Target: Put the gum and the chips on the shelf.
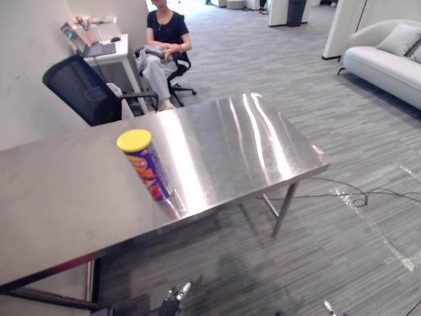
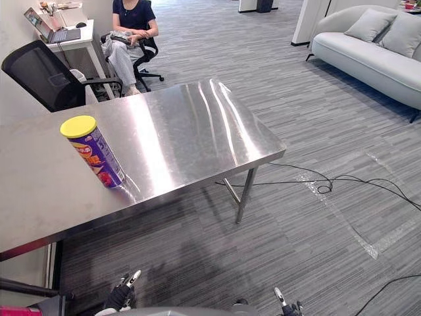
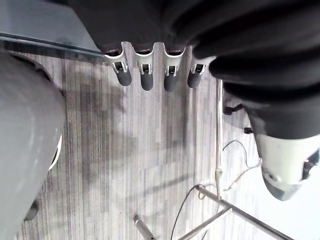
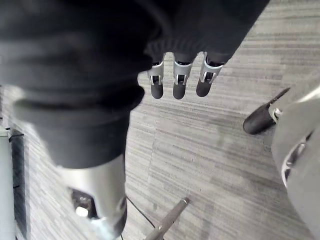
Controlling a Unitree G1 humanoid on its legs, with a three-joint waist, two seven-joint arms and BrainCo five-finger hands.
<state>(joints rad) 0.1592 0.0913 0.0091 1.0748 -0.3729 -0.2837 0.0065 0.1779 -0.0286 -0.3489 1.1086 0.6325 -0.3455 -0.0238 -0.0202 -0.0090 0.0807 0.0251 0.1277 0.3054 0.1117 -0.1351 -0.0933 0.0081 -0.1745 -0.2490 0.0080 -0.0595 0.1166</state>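
Chips can (image 1: 146,164) upright on table (image 1: 250,145) — left hand (image 3: 145,76) well apart.

The chips can (image 1: 148,168) has a yellow lid and a purple body with red and orange print, the tabletop (image 1: 230,138) is brushed silver steel, and the carpet floor (image 3: 150,150) beyond the silver, dark-tipped fingers (image 3: 146,80) of the left hand (image 3: 150,25) is grey in fine stripes.

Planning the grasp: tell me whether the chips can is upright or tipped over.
Upright. The chips can stands on its base on the steel table, its yellow lid facing up.
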